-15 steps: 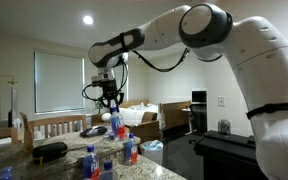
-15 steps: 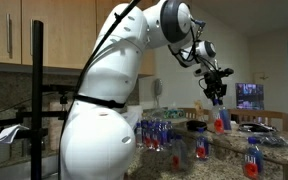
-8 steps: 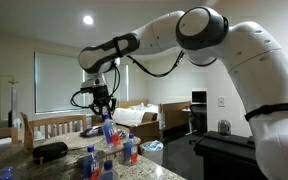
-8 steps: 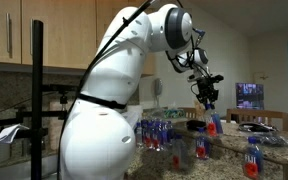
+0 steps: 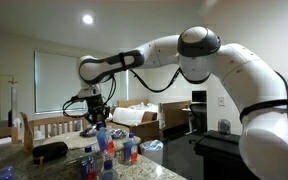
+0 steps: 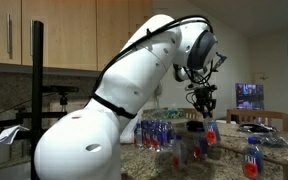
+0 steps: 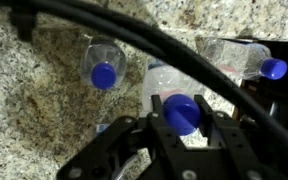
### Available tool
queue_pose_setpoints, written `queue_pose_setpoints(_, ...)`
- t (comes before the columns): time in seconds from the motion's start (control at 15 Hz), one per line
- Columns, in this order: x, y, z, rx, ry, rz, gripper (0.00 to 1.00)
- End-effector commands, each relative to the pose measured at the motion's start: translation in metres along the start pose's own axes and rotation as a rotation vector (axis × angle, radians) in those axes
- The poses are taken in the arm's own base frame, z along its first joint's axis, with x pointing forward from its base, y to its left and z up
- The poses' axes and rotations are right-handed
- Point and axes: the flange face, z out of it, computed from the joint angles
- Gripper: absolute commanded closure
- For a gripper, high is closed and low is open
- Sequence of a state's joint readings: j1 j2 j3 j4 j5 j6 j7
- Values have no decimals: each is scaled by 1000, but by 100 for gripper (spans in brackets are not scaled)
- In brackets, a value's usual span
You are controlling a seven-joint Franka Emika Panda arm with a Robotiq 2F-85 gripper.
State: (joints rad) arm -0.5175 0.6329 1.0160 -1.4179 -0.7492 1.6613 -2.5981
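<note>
Wrist view: the pincer (image 7: 182,128) is clamped shut around the neck of a blue-capped bottle (image 7: 169,88), probably so that it hangs upright over the granite table (image 7: 34,95), between other bottles (image 7: 104,62). Since a second ago, the arm has swung the bottle sideways and lower, nearer the table.

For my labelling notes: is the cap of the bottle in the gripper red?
No, the cap on that bottle is blue.

water bottle (image 7: 182,112) between the jaws, over the table (image 7: 34,120), second bottle (image 7: 102,68) left of it in wrist view, third bottle (image 7: 254,60) right of it
</note>
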Motion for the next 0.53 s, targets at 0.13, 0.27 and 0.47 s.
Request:
queue_pose_setpoints(0.13, -1, -47, -14, -24, -44, 47, 86)
queue_pose_setpoints(0.27, -5, -48, 0, -24, -12, 45, 86)
queue_pose_setpoints(0.47, -12, -43, 29, -50, 24, 29, 86)
